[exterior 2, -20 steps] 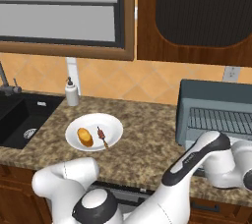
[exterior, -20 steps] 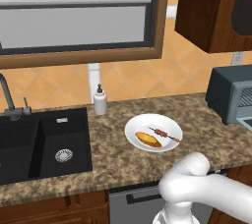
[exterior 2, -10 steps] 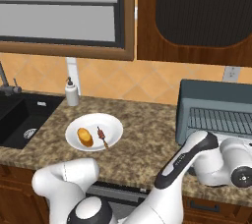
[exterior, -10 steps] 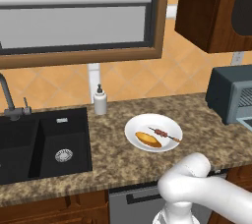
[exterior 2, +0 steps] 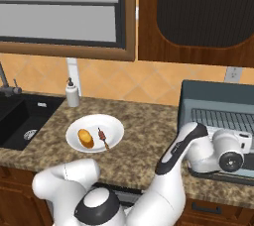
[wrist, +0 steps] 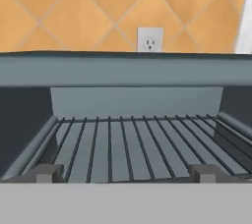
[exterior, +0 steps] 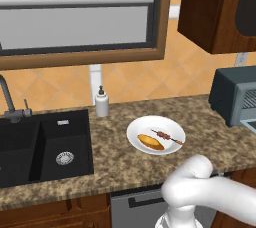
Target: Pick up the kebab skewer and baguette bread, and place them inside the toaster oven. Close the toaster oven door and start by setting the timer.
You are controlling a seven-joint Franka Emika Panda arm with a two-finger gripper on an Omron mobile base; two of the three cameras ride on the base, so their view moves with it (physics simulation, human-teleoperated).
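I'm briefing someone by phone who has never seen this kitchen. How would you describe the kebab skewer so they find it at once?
Start at the black sink set in the speckled counter; just right of it sits a white plate. Two things lie on the plate: the skewer is the thin tan stick with small dark meat chunks, lying beside the stubby golden baguette.

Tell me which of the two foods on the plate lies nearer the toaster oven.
The kebab skewer. On the plate it lies on the side toward the toaster oven, while the baguette lies on the sink side.
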